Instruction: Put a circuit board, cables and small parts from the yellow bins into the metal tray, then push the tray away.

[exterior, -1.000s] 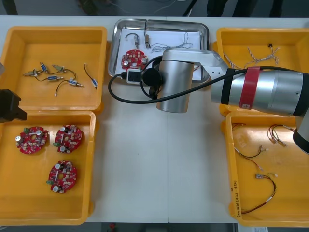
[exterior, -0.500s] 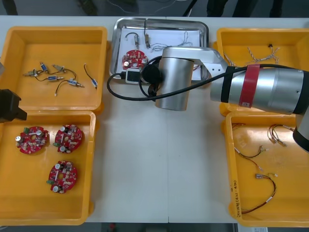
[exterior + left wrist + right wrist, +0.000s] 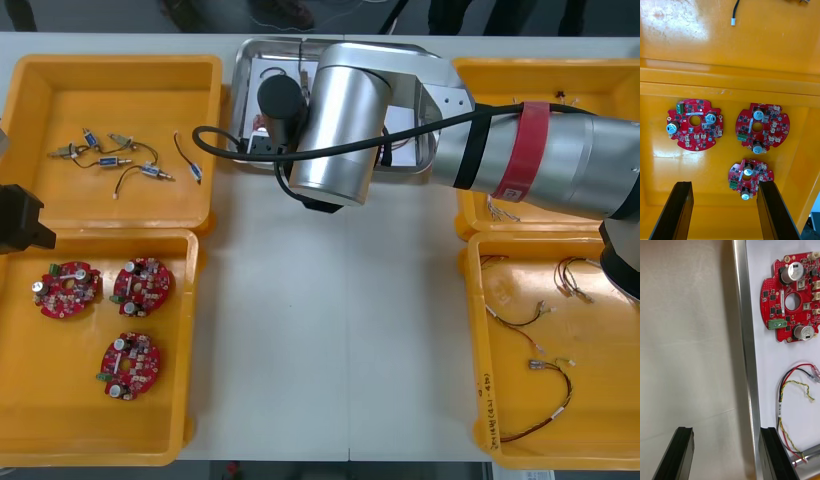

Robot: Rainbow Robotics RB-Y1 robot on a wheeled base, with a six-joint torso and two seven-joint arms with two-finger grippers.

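A pale table against a dark floor.
The light table [image 3: 300,350] has a smooth, matte top, with a thin seam [image 3: 348,400] running from its near edge toward the far one; beyond the far edge lies a dark strip of floor [image 3: 100,14].

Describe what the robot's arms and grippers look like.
The right arm is built of thick, shiny silver cylinders, with a red band beside a black one around the forearm and a black cable looping off its wrist. The left arm shows as a matte black block. The right gripper and left gripper have flat, black, slab-like jaws.
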